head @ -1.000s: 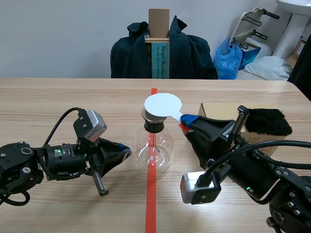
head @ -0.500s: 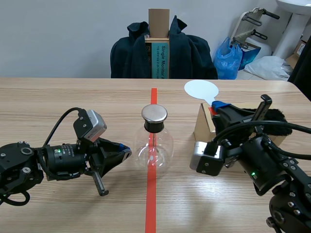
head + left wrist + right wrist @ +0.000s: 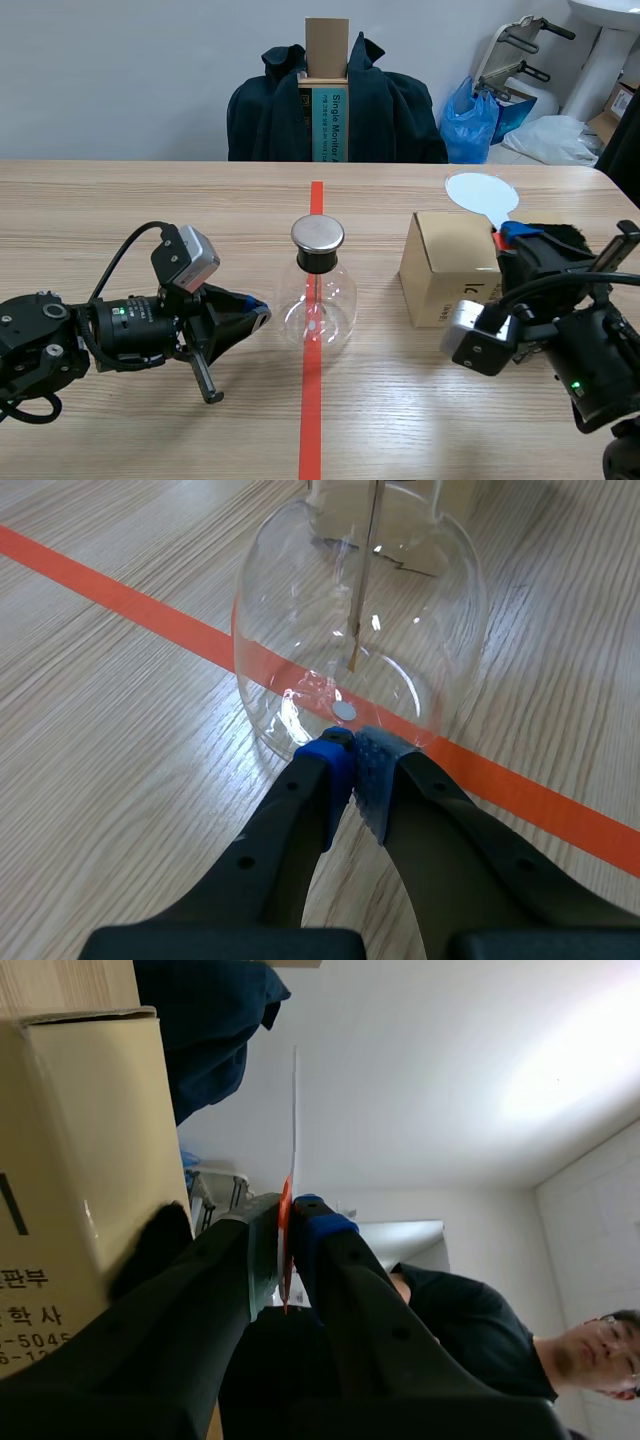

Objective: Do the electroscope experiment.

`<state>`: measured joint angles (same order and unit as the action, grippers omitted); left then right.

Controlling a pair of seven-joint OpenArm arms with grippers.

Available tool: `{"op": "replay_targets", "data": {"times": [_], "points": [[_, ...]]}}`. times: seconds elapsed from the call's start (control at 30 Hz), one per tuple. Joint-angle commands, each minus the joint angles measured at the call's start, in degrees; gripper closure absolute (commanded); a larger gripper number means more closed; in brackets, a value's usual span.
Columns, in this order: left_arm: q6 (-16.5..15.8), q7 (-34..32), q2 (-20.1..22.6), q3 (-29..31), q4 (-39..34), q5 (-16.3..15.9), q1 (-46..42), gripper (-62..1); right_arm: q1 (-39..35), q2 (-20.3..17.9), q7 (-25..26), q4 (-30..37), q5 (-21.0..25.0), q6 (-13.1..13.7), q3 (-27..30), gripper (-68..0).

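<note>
The electroscope [image 3: 317,293] is a clear glass flask with a black neck and a metal cap, standing on the red line at mid-table. My left gripper [image 3: 258,311] is shut on nothing, its tips right at the flask's [image 3: 360,630] base, left gripper [image 3: 352,755] pads pressed together. My right gripper [image 3: 512,236] is shut on the red handle of a white round paddle [image 3: 481,192], holding it up over the cardboard box [image 3: 442,268]. In the right wrist view the paddle [image 3: 294,1110] shows edge-on, rising from between the right gripper [image 3: 286,1222] fingers beside the box [image 3: 80,1160].
A black furry pad [image 3: 560,238] lies on the box behind my right gripper. A chair draped with a dark jacket [image 3: 335,105] stands across the table. A person [image 3: 490,1345] shows in the right wrist view beyond the gripper.
My right arm carried the white paddle from over the flask's cap away to the right, ending above the cardboard box. The left arm stayed still.
</note>
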<state>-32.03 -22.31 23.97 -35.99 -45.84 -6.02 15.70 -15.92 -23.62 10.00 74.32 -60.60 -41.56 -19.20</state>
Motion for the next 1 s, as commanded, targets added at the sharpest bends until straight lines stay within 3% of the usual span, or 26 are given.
{"op": "replay_targets", "data": {"times": [0.0, 0.5, 0.7, 0.83, 0.97], "points": [[-0.26, -0.59, 0.07, 0.7, -0.92, -0.52, -0.13, -2.7, 1.64, -0.22, -0.44, -1.6, 0.35, -0.92, 0.11, -0.7], [-0.26, -0.61, 0.07, 0.76, -0.92, -0.52, -0.48, -2.7, 5.51, 4.39, 2.84, -8.96, 0.57, -0.2, -0.37, -0.7], [-0.26, -0.79, 0.04, 0.76, -0.92, -0.55, -0.48, -2.7, 5.46, 5.27, 3.5, -10.1, 0.57, 4.11, -0.37, -0.7], [-0.26, -0.81, 0.07, 0.76, -0.92, -0.55, -0.48, -2.7, 5.44, 5.38, 3.41, -10.16, 1.03, 4.35, -0.74, -0.7], [-0.28, -0.85, 0.48, 0.76, -1.01, -0.59, -0.5, -2.7, 5.44, 5.4, 3.39, -10.16, 2.32, 4.35, -0.74, -9.1]]}}
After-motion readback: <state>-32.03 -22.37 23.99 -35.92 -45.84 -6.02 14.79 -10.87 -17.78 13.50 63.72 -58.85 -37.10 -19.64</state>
